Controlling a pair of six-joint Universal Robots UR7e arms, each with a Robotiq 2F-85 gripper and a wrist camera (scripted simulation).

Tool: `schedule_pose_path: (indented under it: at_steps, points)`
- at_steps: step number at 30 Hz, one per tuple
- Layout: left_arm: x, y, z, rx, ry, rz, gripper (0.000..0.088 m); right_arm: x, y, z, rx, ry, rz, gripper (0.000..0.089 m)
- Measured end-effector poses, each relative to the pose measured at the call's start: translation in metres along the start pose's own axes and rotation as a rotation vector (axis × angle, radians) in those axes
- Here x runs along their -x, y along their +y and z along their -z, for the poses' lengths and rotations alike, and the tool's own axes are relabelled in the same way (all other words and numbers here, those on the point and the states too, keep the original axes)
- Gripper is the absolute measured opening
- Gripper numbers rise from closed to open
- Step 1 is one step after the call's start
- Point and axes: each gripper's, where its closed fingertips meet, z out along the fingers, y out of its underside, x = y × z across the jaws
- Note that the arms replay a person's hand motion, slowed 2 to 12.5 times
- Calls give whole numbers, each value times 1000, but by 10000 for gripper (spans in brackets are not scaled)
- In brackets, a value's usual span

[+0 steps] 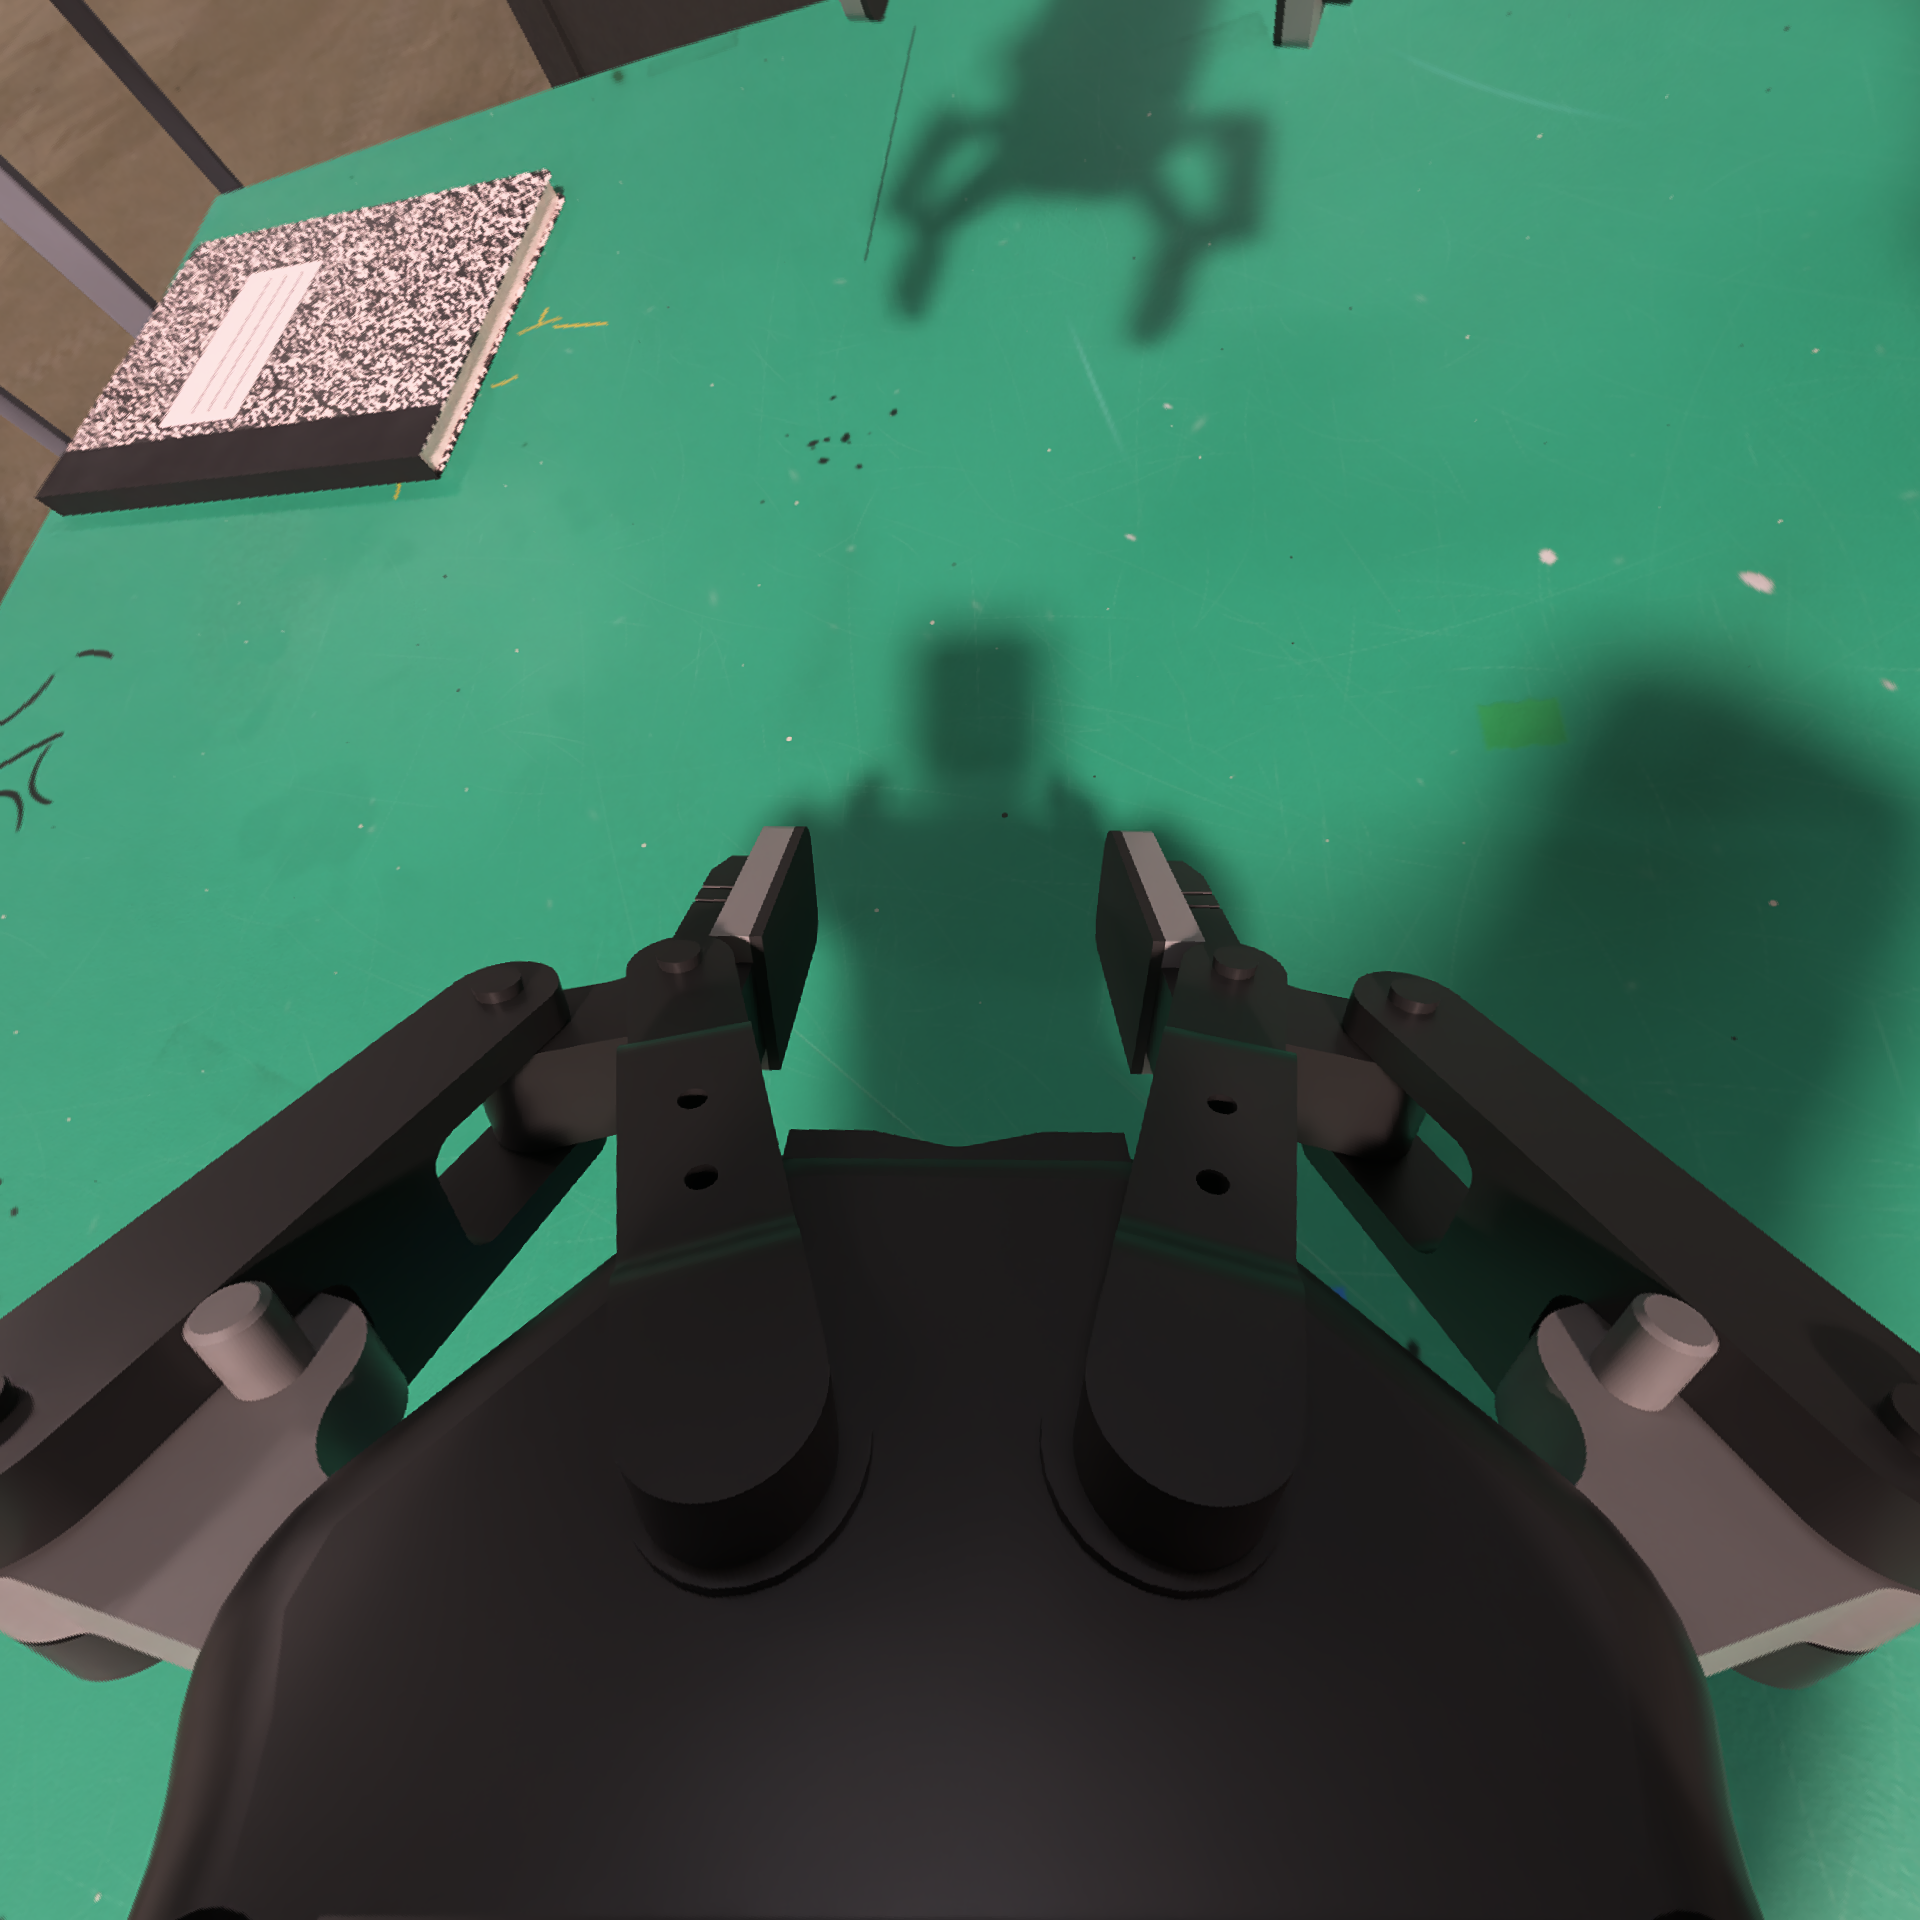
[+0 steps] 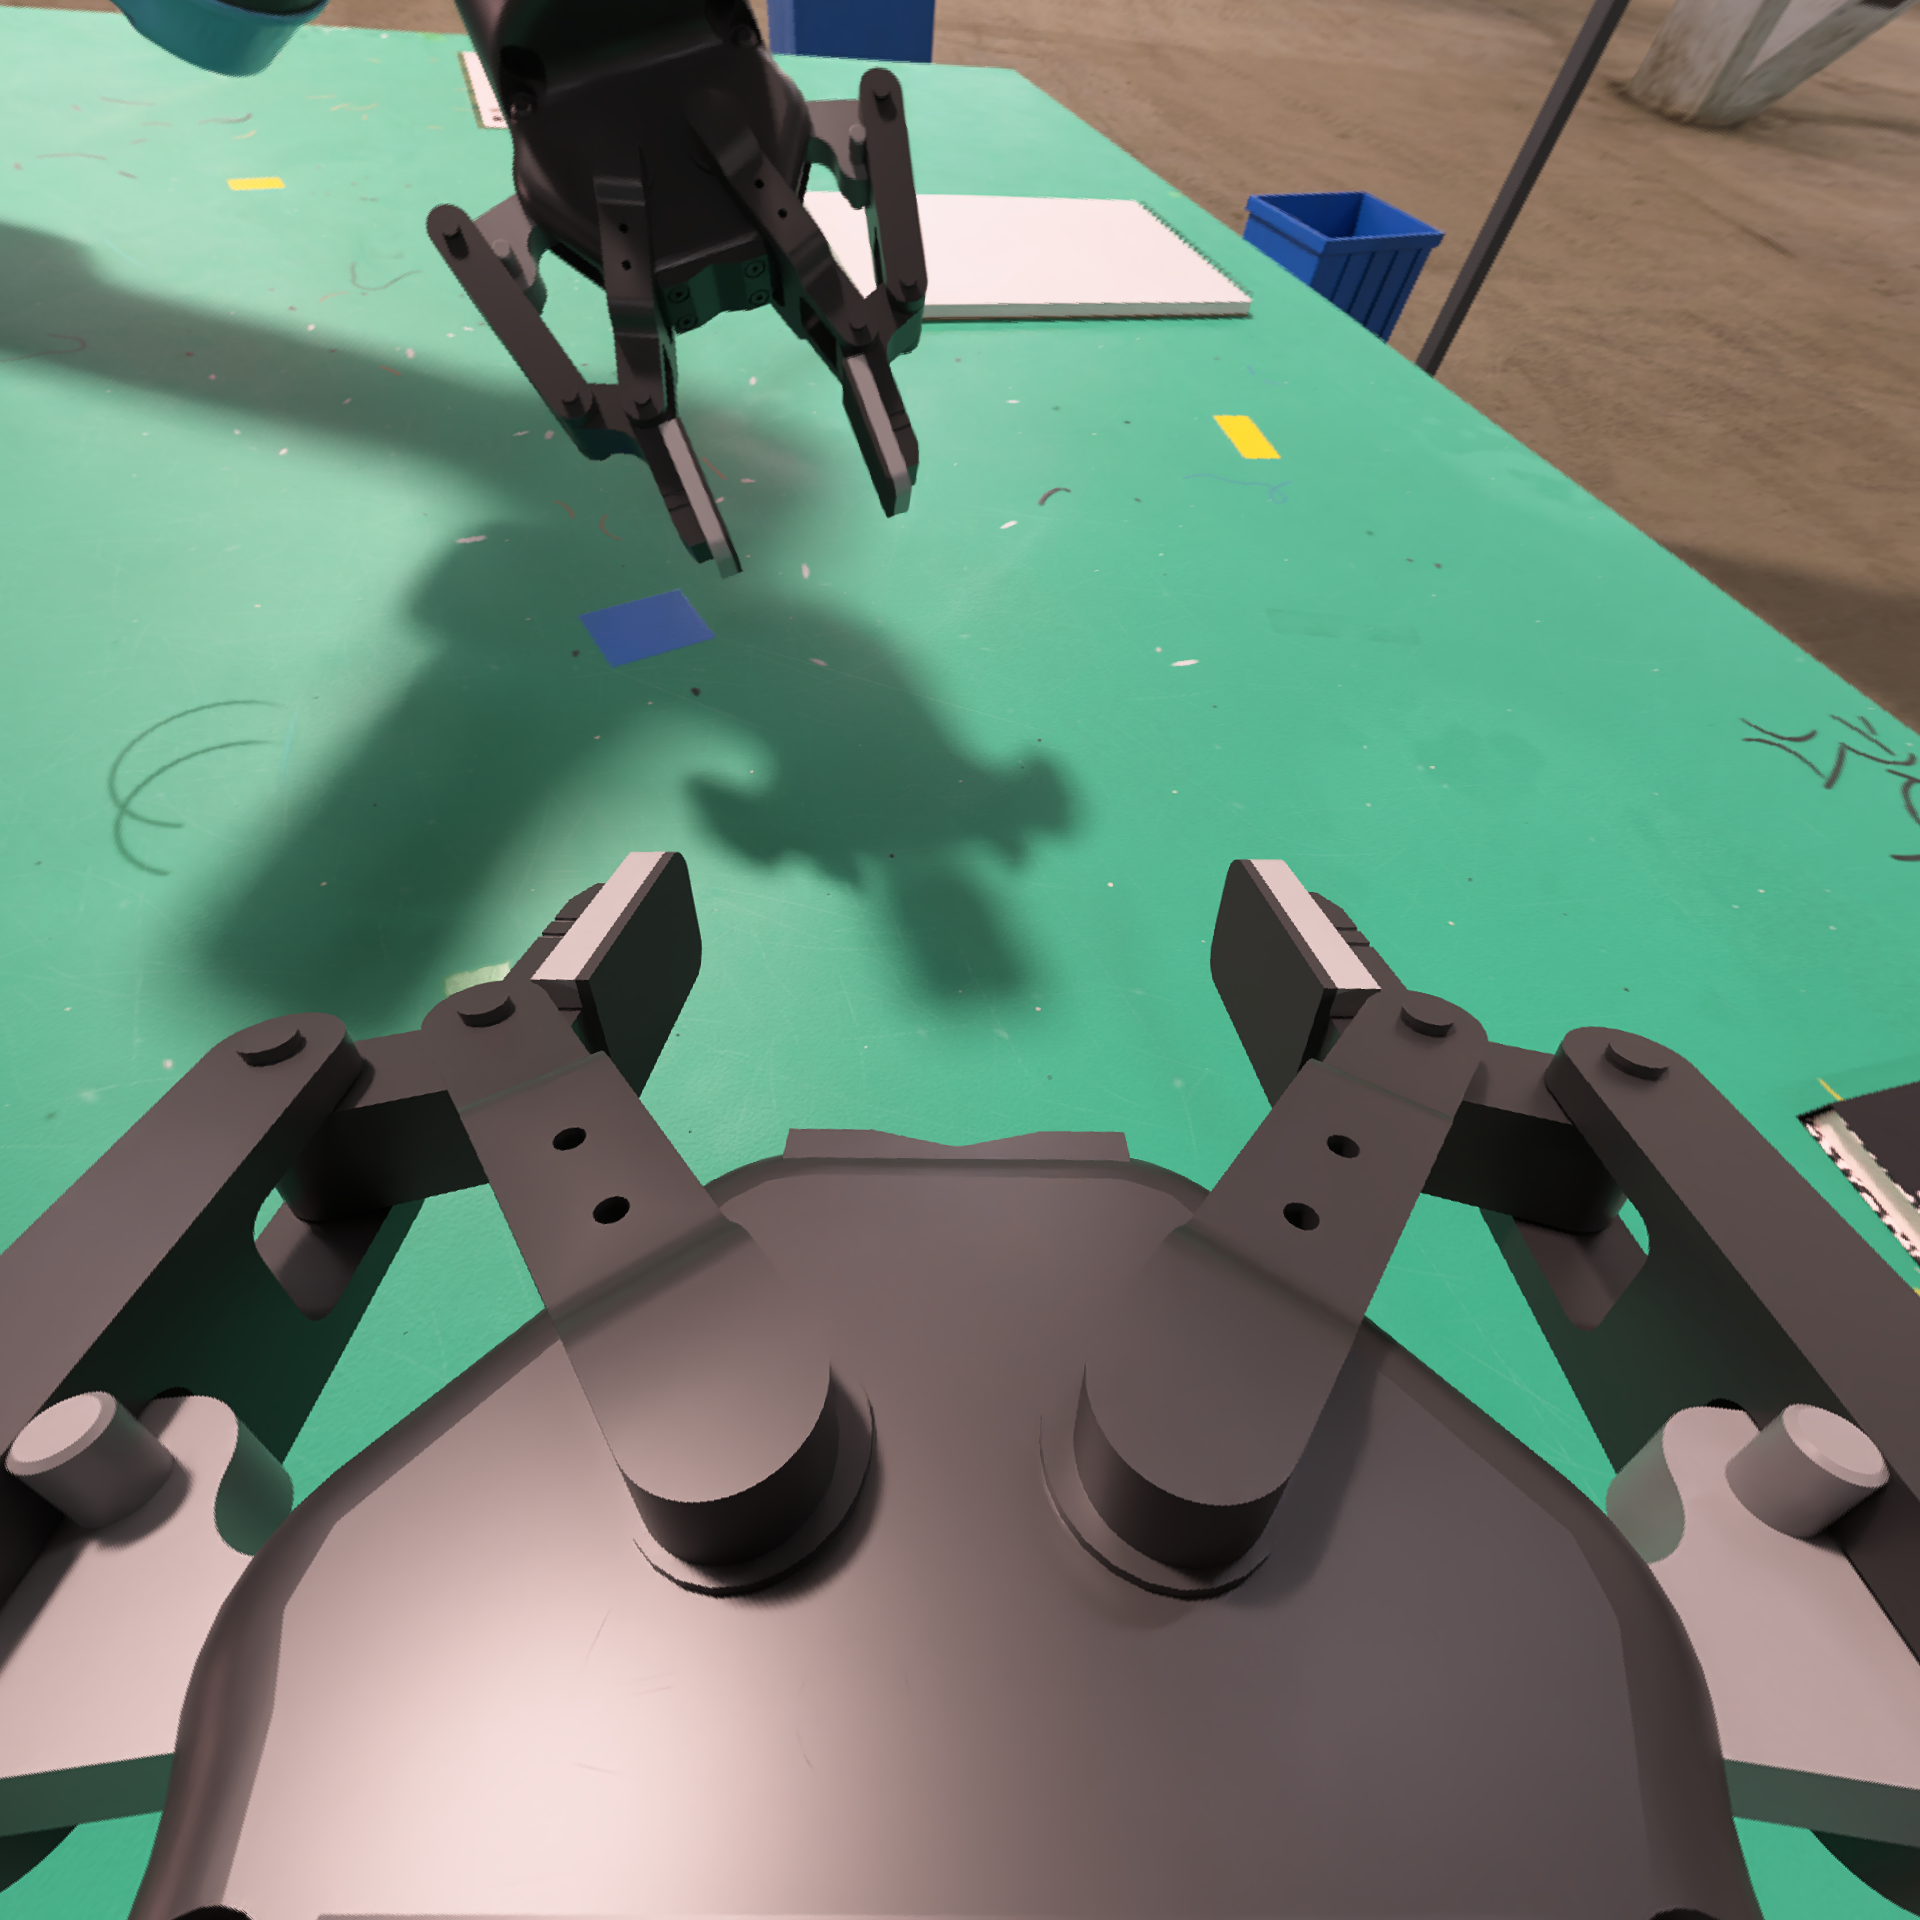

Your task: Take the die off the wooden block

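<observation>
Neither the die nor the wooden block shows in either view. My left gripper [image 1: 957,914] hangs open and empty above the green table [image 1: 1351,416], with only its own shadow between the fingers. My right gripper [image 2: 956,935] is open and empty above the green table [image 2: 1351,831]. The left gripper also shows farther off in the right wrist view [image 2: 810,520], open, pointing down above the table near a flat blue patch [image 2: 646,625].
A speckled black-and-white notebook [image 1: 312,332] lies near the table's far left corner; its corner also shows in the right wrist view [image 2: 1870,1164]. A white pad [image 2: 1049,255] lies near the far edge. A blue bin [image 2: 1345,255] and a dark pole [image 2: 1517,187] stand off the table.
</observation>
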Motion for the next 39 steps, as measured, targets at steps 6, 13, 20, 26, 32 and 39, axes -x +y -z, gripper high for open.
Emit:
schedule_pose_path:
  at_steps: [6, 13, 20, 26, 32, 39]
  points:
    - [0, 0, 10, -60, -16, 45, 489, 15, 4, -10, 74, -127, 2, 843]
    - [2, 7, 20, -112, -39, 100, 490, 25, 5, -23, 151, -263, -4, 842]
    - [5, 17, 29, -122, -53, 152, 499, 26, 4, -34, 215, -350, -8, 818]
    - [8, 23, 37, -134, -72, 192, 519, 22, 3, -45, 262, -394, -5, 785]
    - [12, 24, 44, -179, -89, 221, 521, 17, 3, -56, 309, -426, -1, 747]
    - [16, 29, 49, -200, -104, 254, 522, 11, 8, -70, 362, -442, 22, 692]
